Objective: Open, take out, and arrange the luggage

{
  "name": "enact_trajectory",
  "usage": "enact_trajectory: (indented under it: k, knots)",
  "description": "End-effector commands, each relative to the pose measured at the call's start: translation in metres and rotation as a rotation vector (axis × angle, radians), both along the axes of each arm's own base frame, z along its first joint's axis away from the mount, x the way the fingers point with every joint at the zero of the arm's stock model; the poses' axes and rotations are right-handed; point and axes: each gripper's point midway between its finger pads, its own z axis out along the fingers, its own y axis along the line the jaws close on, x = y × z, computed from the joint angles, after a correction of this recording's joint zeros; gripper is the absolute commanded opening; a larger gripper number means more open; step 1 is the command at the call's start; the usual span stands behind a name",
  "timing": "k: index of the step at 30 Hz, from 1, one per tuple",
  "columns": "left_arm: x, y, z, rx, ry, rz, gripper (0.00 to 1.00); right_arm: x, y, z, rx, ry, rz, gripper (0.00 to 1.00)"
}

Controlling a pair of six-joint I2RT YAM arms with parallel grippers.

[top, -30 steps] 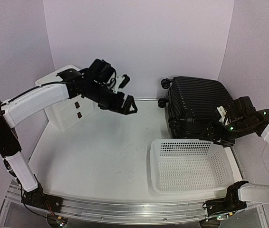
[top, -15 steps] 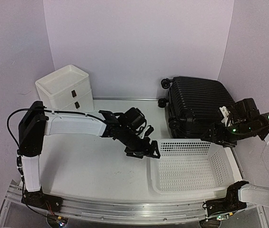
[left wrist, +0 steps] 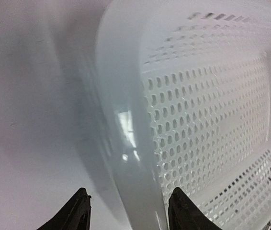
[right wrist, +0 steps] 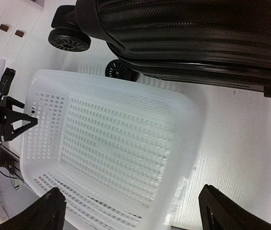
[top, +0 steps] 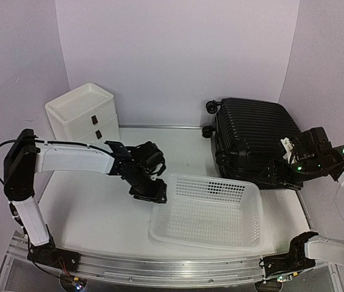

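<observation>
Left gripper (left wrist: 129, 191) stands half open astride the basket (left wrist: 212, 120) rim, one finger inside and the other outside, the inner one against the wall. Right gripper (right wrist: 130, 189) gapes wide, holding nothing, over a corner of the basket. Just beyond its fingertips lies the luggage (right wrist: 197, 28), shut, wheels toward the left gripper.

the suitcase (top: 251, 137) is black all over, its shell ribbed in fine straight lines, and its wheels (right wrist: 68, 39) are black too. the basket (top: 211, 187) is white – dotted with rows of small holes. the drawer box (top: 84, 115) is white with small dark pulls. the table (top: 93, 207) is white and the walls (top: 178, 55) are pale lilac.
</observation>
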Motion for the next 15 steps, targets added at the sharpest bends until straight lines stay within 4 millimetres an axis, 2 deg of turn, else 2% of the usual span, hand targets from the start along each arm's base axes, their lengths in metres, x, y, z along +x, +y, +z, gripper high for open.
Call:
enact_trajectory:
  k: [1, 3, 6, 8, 10, 13, 15]
  knots:
    - [0.018, 0.131, -0.024, 0.342, -0.005, 0.155, 0.55, 0.004, 0.001, 0.006, -0.006, -0.036, 0.01, 0.98]
    - [0.023, 0.182, -0.024, 0.451, -0.003, 0.26, 0.55, 0.005, 0.002, 0.007, -0.004, -0.038, 0.012, 0.98]
    - [0.028, 0.253, -0.008, 0.557, -0.002, 0.45, 0.6, 0.004, 0.002, 0.006, 0.0, -0.036, 0.014, 0.98]
    - [0.031, 0.282, 0.009, 0.559, -0.038, 0.554, 0.67, 0.004, 0.002, 0.005, 0.001, -0.031, 0.013, 0.98]
    - [0.03, 0.302, 0.029, 0.554, -0.101, 0.639, 0.78, 0.004, 0.003, 0.006, 0.005, -0.029, 0.015, 0.98]
    - [0.026, 0.315, 0.057, 0.514, -0.182, 0.717, 0.96, 0.004, 0.004, 0.006, 0.009, -0.027, 0.018, 0.98]
    - [0.025, 0.323, 0.077, 0.492, -0.235, 0.76, 0.99, 0.005, 0.004, 0.008, 0.01, -0.026, 0.018, 0.98]
